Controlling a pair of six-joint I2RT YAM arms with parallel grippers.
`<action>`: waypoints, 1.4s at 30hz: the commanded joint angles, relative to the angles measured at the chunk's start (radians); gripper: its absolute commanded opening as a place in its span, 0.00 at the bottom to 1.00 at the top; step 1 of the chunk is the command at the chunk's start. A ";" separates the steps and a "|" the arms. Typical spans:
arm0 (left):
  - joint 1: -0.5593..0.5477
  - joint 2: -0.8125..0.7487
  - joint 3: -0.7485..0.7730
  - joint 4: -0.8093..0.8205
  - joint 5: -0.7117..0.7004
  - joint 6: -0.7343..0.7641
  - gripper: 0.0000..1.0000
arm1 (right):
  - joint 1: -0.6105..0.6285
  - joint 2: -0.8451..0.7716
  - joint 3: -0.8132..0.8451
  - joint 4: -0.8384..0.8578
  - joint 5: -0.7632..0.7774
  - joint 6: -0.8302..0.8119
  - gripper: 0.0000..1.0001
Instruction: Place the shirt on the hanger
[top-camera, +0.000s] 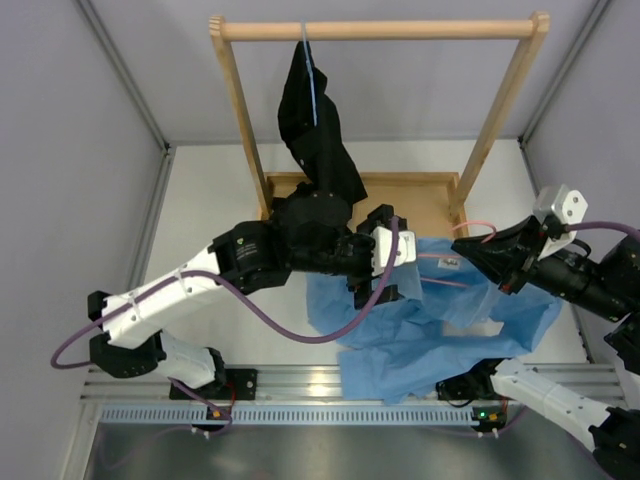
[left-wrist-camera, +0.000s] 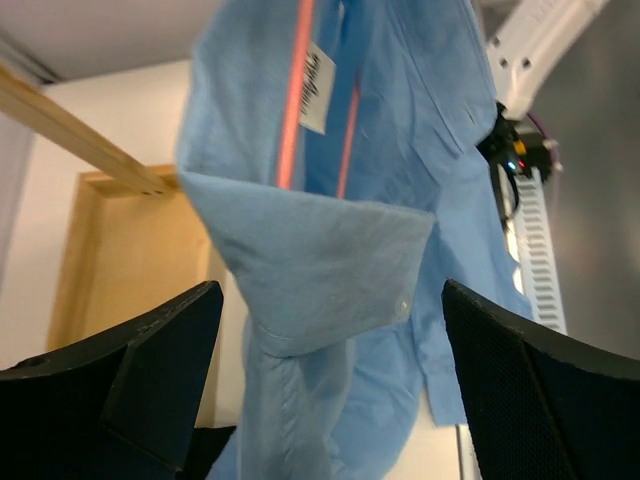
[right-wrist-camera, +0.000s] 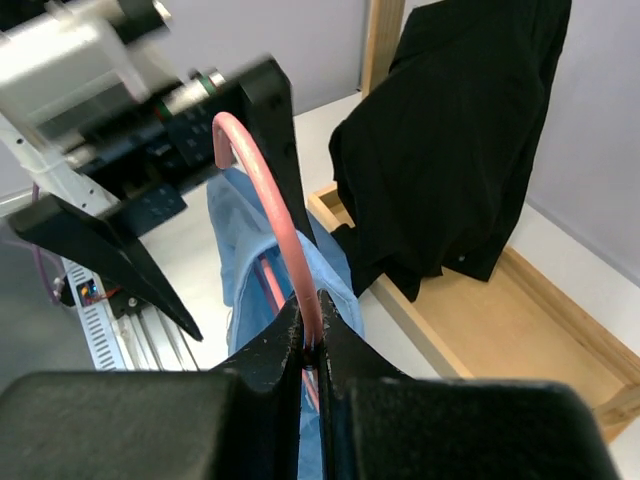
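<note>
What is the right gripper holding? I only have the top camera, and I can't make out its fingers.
Observer: The right gripper is shut on the pink wire hanger, near its hook.
Operator: Has the left one got the shirt?
Observer: No. The left gripper is open; the collar of the light blue shirt hangs between its jaws, unclamped.
Operator: Is the hanger in the shirt?
Observer: Two pink wires run past the white neck label into the collar.
</note>
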 joint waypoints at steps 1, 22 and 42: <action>0.020 -0.009 0.057 -0.058 0.153 0.036 0.92 | 0.009 -0.021 -0.005 0.069 -0.049 -0.015 0.00; 0.078 0.049 0.017 0.013 0.316 -0.059 0.39 | 0.009 -0.063 -0.076 0.158 -0.154 0.005 0.00; 0.097 -0.041 -0.043 0.008 0.469 -0.015 0.00 | 0.009 -0.225 -0.114 0.001 -0.128 -0.015 0.57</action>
